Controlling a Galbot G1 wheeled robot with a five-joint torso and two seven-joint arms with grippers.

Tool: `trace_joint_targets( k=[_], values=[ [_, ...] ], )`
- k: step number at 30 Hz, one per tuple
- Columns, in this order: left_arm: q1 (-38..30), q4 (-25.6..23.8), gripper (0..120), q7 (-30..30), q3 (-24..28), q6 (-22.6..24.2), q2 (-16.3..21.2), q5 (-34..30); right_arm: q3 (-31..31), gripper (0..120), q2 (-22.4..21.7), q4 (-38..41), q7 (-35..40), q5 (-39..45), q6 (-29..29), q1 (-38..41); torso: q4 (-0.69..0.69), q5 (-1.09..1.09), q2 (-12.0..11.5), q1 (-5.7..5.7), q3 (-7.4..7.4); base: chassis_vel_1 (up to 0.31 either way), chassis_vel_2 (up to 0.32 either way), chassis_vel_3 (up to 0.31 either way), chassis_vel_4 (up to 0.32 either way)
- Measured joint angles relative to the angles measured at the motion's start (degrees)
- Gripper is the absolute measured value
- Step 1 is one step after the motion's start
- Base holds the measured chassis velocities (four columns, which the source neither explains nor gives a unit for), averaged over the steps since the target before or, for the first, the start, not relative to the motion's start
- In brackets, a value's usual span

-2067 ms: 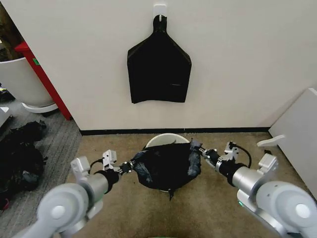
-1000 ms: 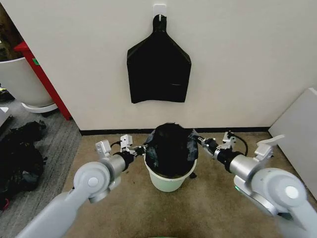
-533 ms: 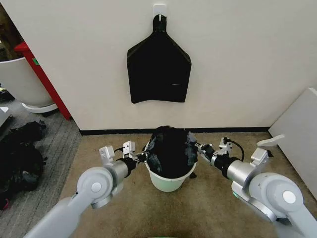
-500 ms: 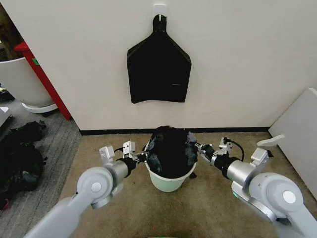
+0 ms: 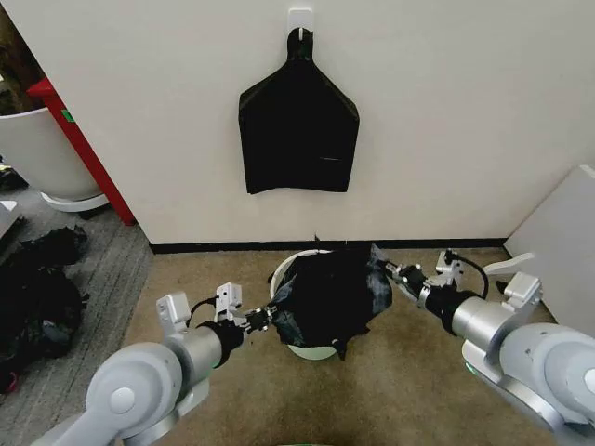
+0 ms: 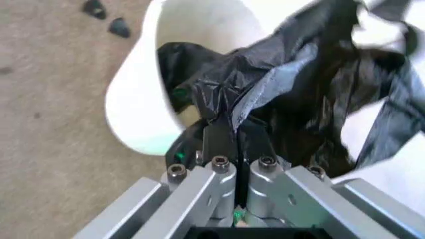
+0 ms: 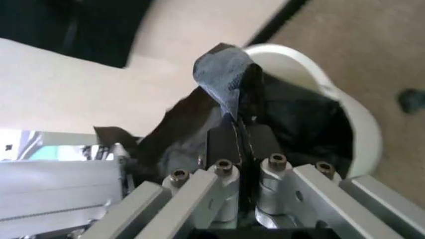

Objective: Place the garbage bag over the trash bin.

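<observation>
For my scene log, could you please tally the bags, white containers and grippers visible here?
Black bags: 2, the garbage bag and the one hanging on the wall.
White containers: 2, the trash bin and a large tub.
Grippers: 2, left gripper and right gripper.
Total: 6.

White wall [image 5: 446, 111] with a black baseboard [image 5: 232, 247] along the bottom. A flat black bag bunch [image 5: 297, 130] hangs from a white hook [image 5: 299, 17], pinched to a narrow neck at the top. Tan carpet floor [image 5: 372, 390], grey striped carpet [image 5: 93, 279] at left. Red panel [image 5: 79, 139] leans at the wall's left edge, large white round tub [image 5: 42, 153] beside it, dark lumpy heap [image 5: 37, 297] in front. White board [image 5: 558, 242] at right
</observation>
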Motion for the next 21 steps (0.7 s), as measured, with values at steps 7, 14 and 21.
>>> trace_joint_targets(
  k=[7, 14, 21],
  values=[
    [4.2, 0.1, 0, 0.3, -3.5, 1.5, 0.1, 0.2, 0.0, 0, 1.9, 0.1, 1.0, -2.9, -0.2, -3.7, 0.0, 0.0, 0.0, 0.0, 0.0, 0.0, 0.0, 0.0, 0.0],
    [6.4, 6.9, 0, 9.0, -1.3, 0.0, -1.0, 11.5, -1.1, 0, 4.1, -3.5, -3.8, -10.2, -2.2, -6.8, 0.0, 0.0, 0.0, 0.0, 0.01, 0.0, 0.0, 0.0, 0.0],
    [5.7, 11.5, 0, 14.1, 0.9, -2.3, -2.4, 15.8, -2.2, 0, 5.3, -7.5, -7.5, -16.6, -2.4, -7.8, 0.0, 0.0, 0.0, 0.0, 0.01, 0.0, 0.0, 0.0, 0.0]
  ],
)
